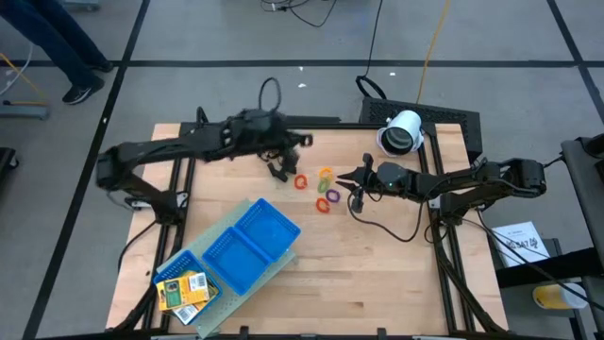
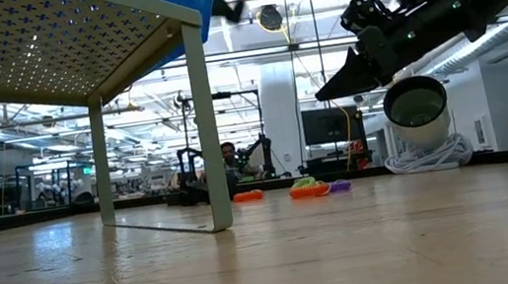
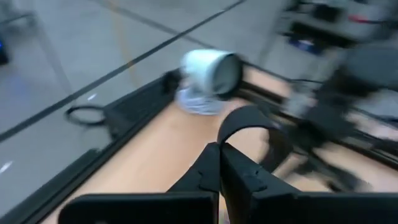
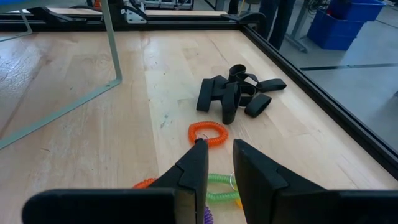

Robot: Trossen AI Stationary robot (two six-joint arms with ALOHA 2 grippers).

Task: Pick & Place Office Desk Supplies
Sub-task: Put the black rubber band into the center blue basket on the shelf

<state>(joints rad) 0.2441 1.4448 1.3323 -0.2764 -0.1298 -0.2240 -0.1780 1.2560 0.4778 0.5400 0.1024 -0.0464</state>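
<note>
The right gripper point(image 4: 217, 155) hovers just right of the coloured rings point(image 1: 324, 189) at mid-table, fingers slightly apart and holding nothing. The left gripper point(image 3: 219, 163) is clenched on a black strap loop; more strap loops lie beside the rings. Two yellow packs point(image 1: 182, 290) sit in the tray point(image 1: 247, 241).

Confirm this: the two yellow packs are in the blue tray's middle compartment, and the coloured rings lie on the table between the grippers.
Wrong compartment. The high view shows the yellow packs in an end compartment of the blue tray, nearest the table's front-left corner. The coloured rings do lie between the left gripper and right gripper.
</note>
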